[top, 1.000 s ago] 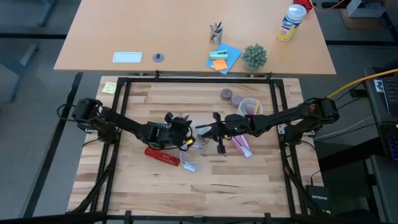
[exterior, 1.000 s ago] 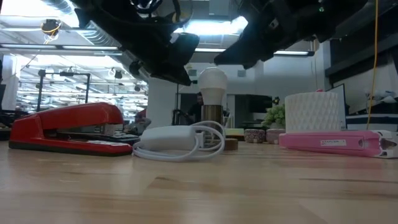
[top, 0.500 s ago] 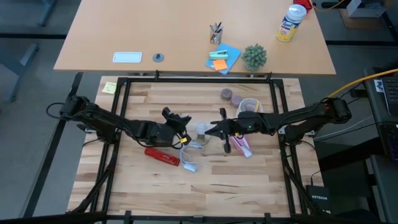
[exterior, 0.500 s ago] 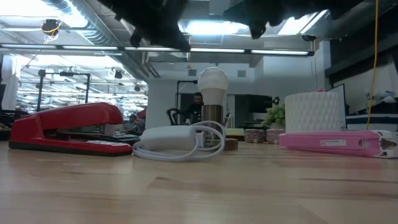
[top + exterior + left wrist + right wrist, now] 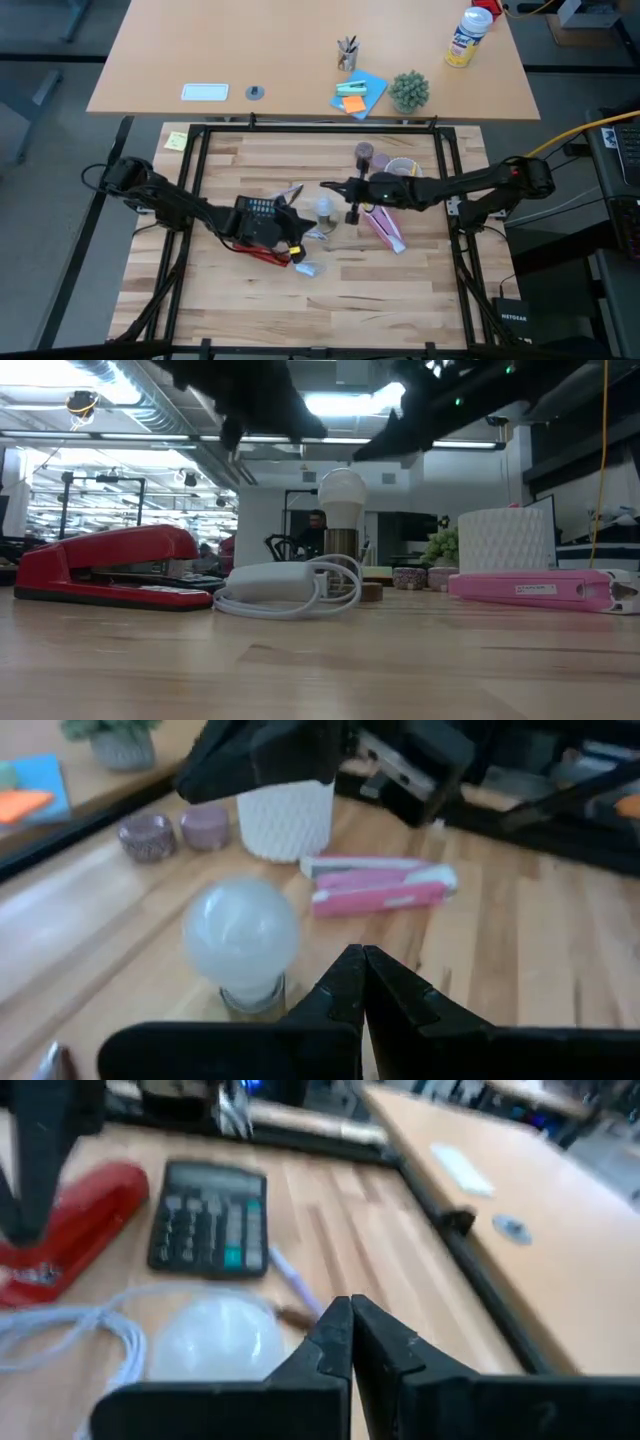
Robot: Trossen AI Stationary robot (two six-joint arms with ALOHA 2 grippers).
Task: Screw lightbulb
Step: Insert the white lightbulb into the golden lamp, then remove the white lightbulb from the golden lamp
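Note:
The white lightbulb point(image 5: 324, 208) stands upright at the middle of the table, screw end down in a small round socket base point(image 5: 250, 1001). It also shows in the low view point(image 5: 342, 495), the left wrist view point(image 5: 240, 935) and the right wrist view point(image 5: 215, 1338). My left gripper point(image 5: 293, 222) is shut and empty, just left of the bulb and raised; in its wrist view point(image 5: 362, 970) it points past the bulb. My right gripper point(image 5: 327, 186) is shut and empty, above the bulb's far side, as its wrist view point(image 5: 350, 1320) shows.
A red stapler point(image 5: 262, 250) and a black calculator point(image 5: 208, 1215) lie left of the bulb. A white charger with coiled cable point(image 5: 285, 585) lies near it. A pink flat case point(image 5: 385, 230), a white ribbed cup point(image 5: 400, 170) and two small jars point(image 5: 370, 155) are to the right.
Both grippers have risen from beside the bulb's top to well above it. My left gripper has drawn back toward the table's near edge. My right gripper has moved toward the far edge. The bulb has stayed upright in its base.

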